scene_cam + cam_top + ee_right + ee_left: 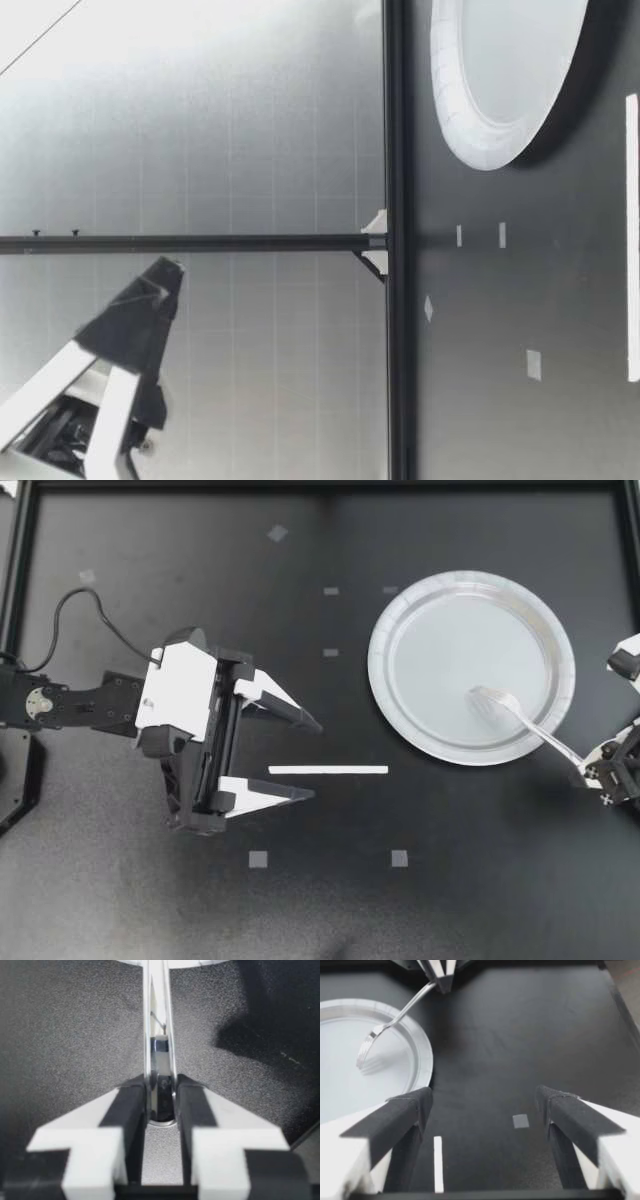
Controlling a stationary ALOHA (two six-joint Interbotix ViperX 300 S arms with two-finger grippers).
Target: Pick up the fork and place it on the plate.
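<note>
Right gripper (598, 770), fingers pinched on the fork (520, 718) handle's end: long axis slants inward, tines over the plate (392, 695).

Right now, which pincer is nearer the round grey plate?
Right. My right pincer sits beside the rim of the round grey plate, shut on the silver metal fork; left pincer hangs open, well away.

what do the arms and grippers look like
My left gripper has a boxy white body on a black arm, with a thin black cable looping behind it. Its two white wedge fingers taper to black pads. My right gripper has matching white fingers with black pads.
</note>
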